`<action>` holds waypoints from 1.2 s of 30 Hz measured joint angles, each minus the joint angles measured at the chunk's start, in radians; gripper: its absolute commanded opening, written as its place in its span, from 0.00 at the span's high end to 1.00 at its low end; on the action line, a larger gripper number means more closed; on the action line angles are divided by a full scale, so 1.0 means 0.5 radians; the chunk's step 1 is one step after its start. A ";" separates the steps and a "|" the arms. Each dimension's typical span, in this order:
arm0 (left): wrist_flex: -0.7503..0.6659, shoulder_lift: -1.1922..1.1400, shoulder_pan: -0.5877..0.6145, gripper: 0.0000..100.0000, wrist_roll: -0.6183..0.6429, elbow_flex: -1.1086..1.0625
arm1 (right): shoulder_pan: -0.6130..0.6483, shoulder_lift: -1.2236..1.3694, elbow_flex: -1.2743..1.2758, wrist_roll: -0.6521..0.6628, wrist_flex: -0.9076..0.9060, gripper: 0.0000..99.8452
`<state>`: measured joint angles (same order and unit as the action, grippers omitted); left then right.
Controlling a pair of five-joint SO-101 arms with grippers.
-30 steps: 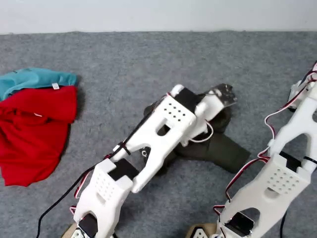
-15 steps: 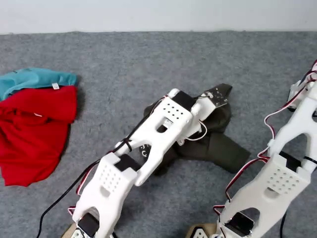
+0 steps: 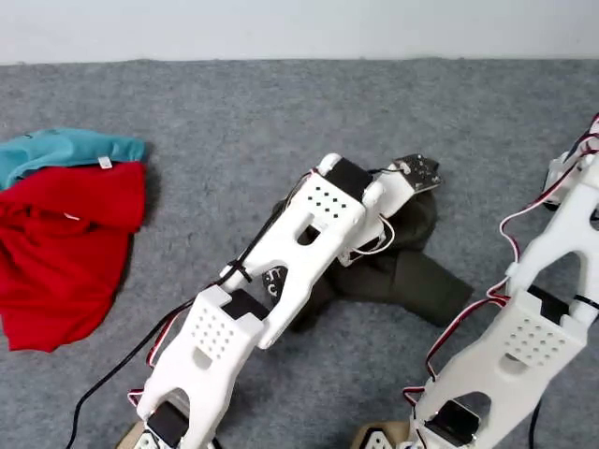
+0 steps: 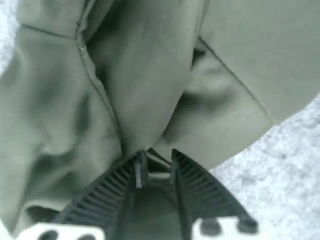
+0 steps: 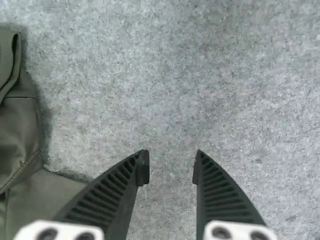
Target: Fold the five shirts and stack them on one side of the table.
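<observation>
At a fold of the olive shirt (image 4: 150, 75), the left pincer (image 4: 157, 157) is slightly open, the right pincer (image 5: 171, 161) hovering parted over the bench (image 5: 210, 75).

Three shirts (image 3: 65, 234) (image 3: 58, 148) (image 3: 416, 279), two arms (image 3: 281, 271) (image 3: 524, 341)

High cam overhead; wrist cams close, downward; all share olive shirt (image 3: 421, 281).

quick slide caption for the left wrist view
Close-up: left end effector parted at a fold of the olive shirt over the grey table.
</observation>
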<state>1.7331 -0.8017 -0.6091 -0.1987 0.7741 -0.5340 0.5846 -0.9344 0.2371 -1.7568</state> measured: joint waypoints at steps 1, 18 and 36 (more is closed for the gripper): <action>0.000 0.000 0.015 0.90 0.000 -0.009 | 0.000 0.000 0.000 0.000 0.000 0.85; -0.006 -0.261 0.117 0.99 0.000 0.000 | 0.000 0.000 0.000 0.000 0.000 0.86; 0.006 0.365 0.117 0.99 0.092 -0.107 | 0.000 0.000 0.000 0.000 0.000 0.86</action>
<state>1.7361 -0.6191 -0.5508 -0.1527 0.7204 -0.5340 0.5846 -0.9344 0.2371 -1.7568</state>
